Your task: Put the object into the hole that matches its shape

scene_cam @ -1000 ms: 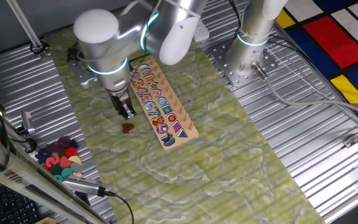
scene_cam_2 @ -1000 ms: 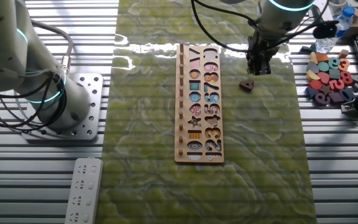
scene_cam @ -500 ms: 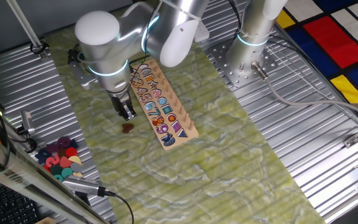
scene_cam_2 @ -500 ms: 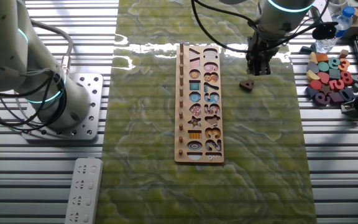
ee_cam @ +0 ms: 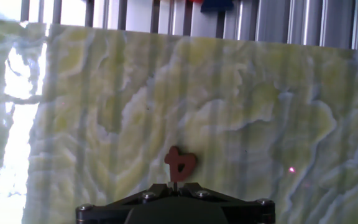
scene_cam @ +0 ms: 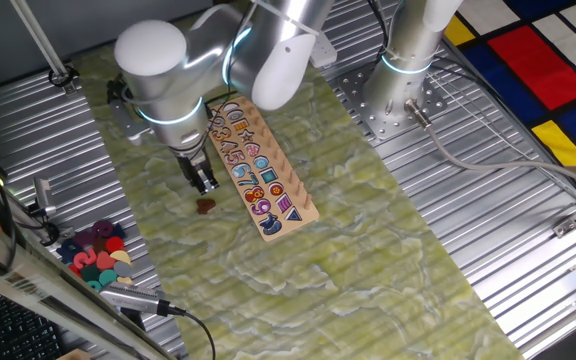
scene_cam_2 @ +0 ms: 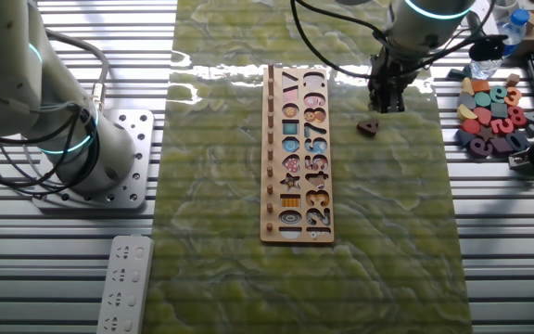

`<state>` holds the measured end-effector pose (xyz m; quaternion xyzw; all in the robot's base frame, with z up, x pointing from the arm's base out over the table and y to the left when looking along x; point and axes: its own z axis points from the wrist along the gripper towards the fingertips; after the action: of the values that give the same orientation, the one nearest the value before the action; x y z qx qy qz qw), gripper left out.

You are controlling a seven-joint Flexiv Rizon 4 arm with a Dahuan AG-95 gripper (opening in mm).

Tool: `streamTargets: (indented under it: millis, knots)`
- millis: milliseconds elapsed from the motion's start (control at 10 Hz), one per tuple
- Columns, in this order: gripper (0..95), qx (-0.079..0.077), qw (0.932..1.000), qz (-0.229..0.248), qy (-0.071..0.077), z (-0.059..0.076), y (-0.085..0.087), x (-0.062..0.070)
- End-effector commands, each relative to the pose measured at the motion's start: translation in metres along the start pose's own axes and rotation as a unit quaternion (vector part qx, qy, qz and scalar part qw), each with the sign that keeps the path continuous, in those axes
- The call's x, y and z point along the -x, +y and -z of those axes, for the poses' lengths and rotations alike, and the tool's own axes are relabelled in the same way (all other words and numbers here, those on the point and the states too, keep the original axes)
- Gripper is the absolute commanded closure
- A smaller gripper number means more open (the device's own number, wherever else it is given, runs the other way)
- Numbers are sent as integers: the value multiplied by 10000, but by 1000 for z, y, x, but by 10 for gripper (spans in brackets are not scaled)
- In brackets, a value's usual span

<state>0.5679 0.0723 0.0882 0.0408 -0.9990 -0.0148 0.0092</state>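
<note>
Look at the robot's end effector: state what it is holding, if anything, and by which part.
Nothing is held. The end effector hangs above the mat, and the dark red-brown piece lies flat on the mat apart from it, ungrasped.

Object (scene_cam_2: 368, 128) beside board (scene_cam_2: 295, 153) (on mat)

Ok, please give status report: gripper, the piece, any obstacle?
Gripper above the mat, not holding anything; open or shut unclear. Red-brown piece flat on mat, beside the board. Nothing between gripper and piece.

Bare mat (scene_cam_2: 406, 176) around the object (scene_cam_2: 368, 128); puzzle board (scene_cam_2: 295, 153) well apart
</note>
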Motion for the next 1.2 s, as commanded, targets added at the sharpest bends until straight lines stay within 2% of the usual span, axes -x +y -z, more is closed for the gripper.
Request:
streamTargets:
  millis: [100,200,300,400,500,800,1200]
  knots:
    - [950,11,10000,-61,20,1,0,0]
    - [950,11,10000,-59,30,1,0,0]
    - [760,5,10000,-31,29,1,0,0]
    - [760,5,10000,13,9,1,0,0]
    - [570,3,10000,39,-23,1,0,0]
    - [570,17,9999,114,-99,-15,-3,4]
    - [570,25,9998,171,-90,-28,-4,7]
